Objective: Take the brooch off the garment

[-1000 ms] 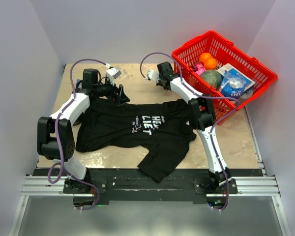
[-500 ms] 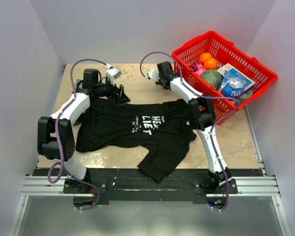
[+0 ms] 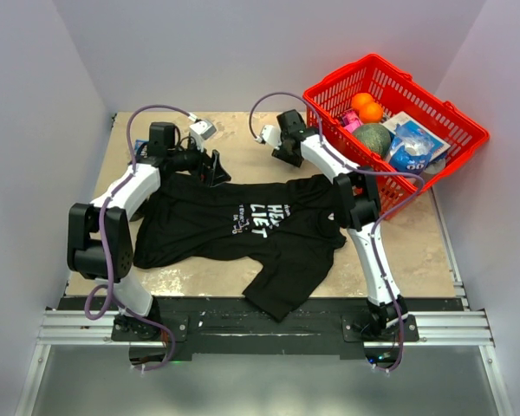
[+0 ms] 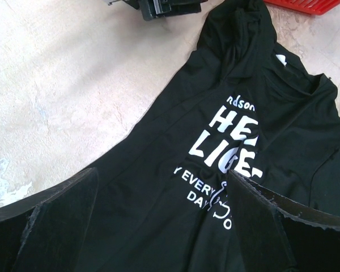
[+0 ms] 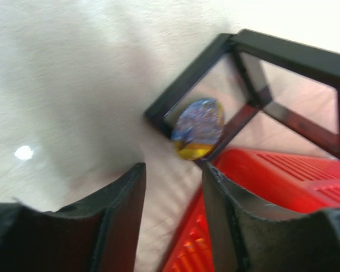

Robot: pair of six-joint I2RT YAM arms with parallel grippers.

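**Overhead and wrist views of the two-arm cell.** Nearest the viewer, both arm bases sit on the rail at the near edge of the table (image 3: 420, 251). Just beyond lies the garment (image 3: 234, 227), a black short-sleeved T-shirt spread flat with its white lettering (image 4: 229, 136) facing up. One folded flap reaches just past the table's near edge.

Bare tabletop shows to the right of the shirt, in a narrow strip on its left, and in a wider band beyond its far edge.

The left gripper (image 3: 215, 167) hovers over the shirt's far left edge. Its fingers (image 4: 56, 218) are spread wide and hold nothing; only cloth shows between them.

Farther on, past the shirt's far edge, the right gripper (image 3: 284, 154) hangs over bare table beside the left corner of the red basket (image 3: 342, 74). Its fingers (image 5: 116, 215) stand partly apart with an empty gap between them.

Just beyond their tips is what appears to be the brooch (image 5: 198, 128), a small round disc. It is blurred, greyish-blue and glittery, with a yellow lower edge. It is clear of the garment and overlaps the corner of a black wire frame (image 5: 286, 54). Whether it touches the frame or is in the air cannot be told.

The basket, holding fruit and packets, fills the far right corner. Plain walls close the table on its left, far and right sides.
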